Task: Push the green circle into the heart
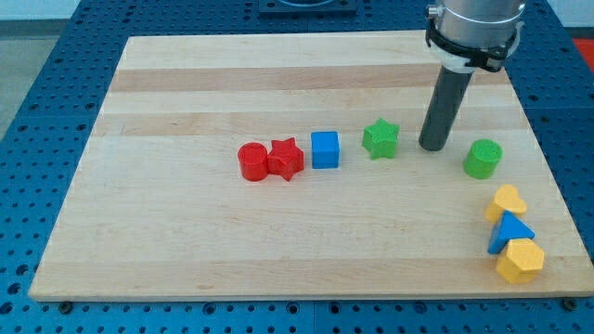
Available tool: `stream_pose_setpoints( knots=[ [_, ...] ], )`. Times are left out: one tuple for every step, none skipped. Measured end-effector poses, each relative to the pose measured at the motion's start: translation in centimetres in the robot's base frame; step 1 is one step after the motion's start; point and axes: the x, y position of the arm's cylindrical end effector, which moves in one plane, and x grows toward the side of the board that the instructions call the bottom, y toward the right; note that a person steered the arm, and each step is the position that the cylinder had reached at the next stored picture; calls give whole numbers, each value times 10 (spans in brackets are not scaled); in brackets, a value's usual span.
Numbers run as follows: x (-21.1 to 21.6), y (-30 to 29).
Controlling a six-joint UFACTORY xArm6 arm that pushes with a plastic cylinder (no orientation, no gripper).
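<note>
At the frame's right, my tip [432, 147], jawless, is parked beside the green circle [483, 159], judged light, rigid, best pushed top-side toward the yellow heart [507, 201].

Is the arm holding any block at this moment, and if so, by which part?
Nothing is held. My tip stands on the board between the green star and the green circle, touching neither.

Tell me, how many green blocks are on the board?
2. The green star sits near the middle, just to the view's left of my tip. The green circle sits to the tip's right. None looks hidden.
</note>
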Motion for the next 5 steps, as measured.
stream_pose_setpoints(
  knots=[
    [0,2],
    [0,11],
    [9,22],
    [12,41],
    [14,56]
  ],
)
